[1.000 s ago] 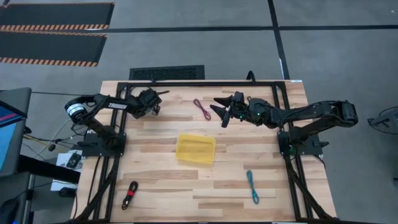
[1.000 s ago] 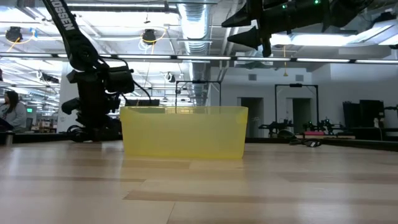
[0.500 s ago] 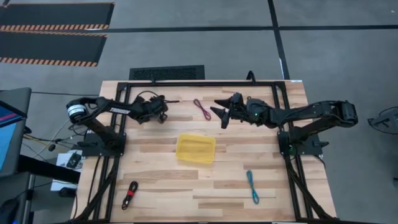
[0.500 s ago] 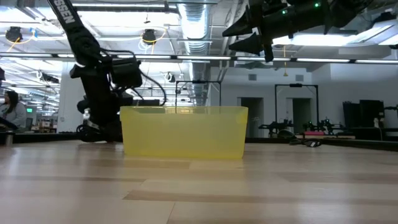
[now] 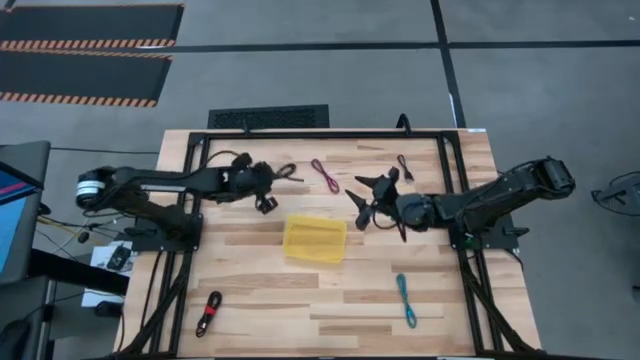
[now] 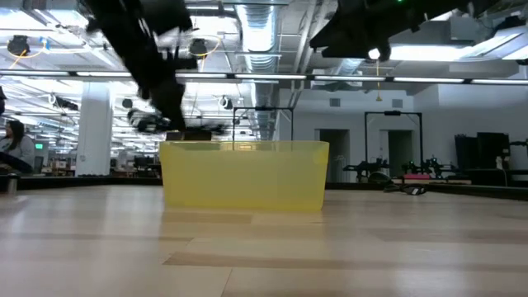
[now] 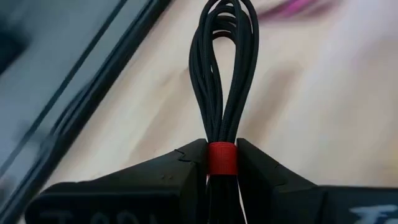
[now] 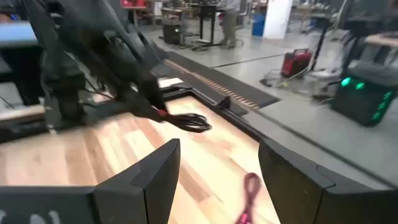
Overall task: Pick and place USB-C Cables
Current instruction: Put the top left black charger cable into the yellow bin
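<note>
Progress, judged from above, is barely begun: the yellow tray [image 5: 315, 239] at centre frame is looking empty to me, and I am carrying the first black-and-red cable [image 5: 283, 172] toward it in my left gripper [image 5: 268, 184], just up and left of the tray. Four bundles are lying loose on the table [image 5: 260, 290]: the maroon cable [image 5: 324, 175] above the tray, the dark brown cable [image 5: 404, 167] at upper right, the teal cable [image 5: 405, 300] at lower right, and the second black-and-red cable [image 5: 208, 313] at lower left. My right gripper [image 5: 366, 199] is hanging right of the tray with its fingers spread and nothing between them. In the low view the tray's wall [image 6: 244, 175] is filling the middle, with my left arm passing blurred above its upper left rim; no cable is showing through the plastic. In my left wrist view I am pinching the black loop [image 7: 222, 74] right at its red band, fingers clamped on both sides. In my right wrist view my fingers are standing apart, and the carried cable [image 8: 188, 121] and the maroon one [image 8: 247, 199] are showing beyond them.
</note>
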